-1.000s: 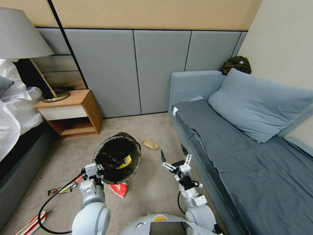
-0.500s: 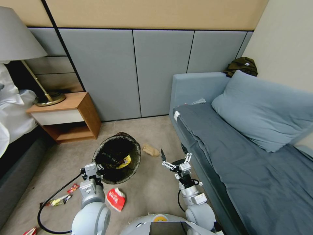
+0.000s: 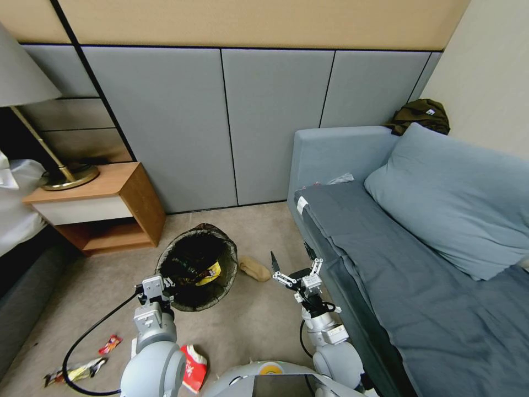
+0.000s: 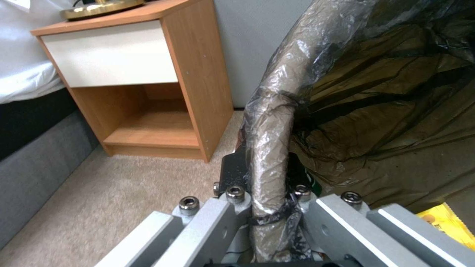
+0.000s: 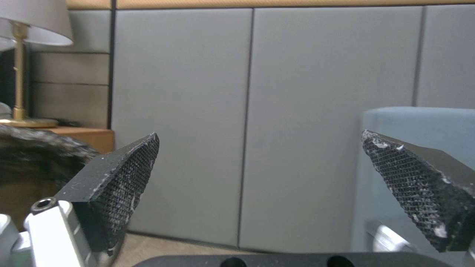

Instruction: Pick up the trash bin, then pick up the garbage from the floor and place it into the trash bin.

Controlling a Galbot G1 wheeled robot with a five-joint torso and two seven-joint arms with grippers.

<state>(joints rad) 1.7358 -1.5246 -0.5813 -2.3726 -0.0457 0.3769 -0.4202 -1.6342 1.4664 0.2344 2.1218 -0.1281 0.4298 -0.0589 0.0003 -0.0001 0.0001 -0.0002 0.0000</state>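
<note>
While the left gripper [image 3: 165, 289] clamps the bin [image 3: 198, 264] rim at its lower left, the right gripper [image 3: 291, 260] hangs wide open beside the paper bag [image 3: 254, 268].

Trash bin [image 3: 197, 270] left of paper bag [image 3: 254, 268]

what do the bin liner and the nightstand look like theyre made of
The trash bin liner looks like thin glossy plastic film: it crinkles, shines, and wraps tightly over the rim where the left pincer clamps it. The nightstand looks like wood-grain laminate or veneer, matte, with a smooth white drawer front.
</note>
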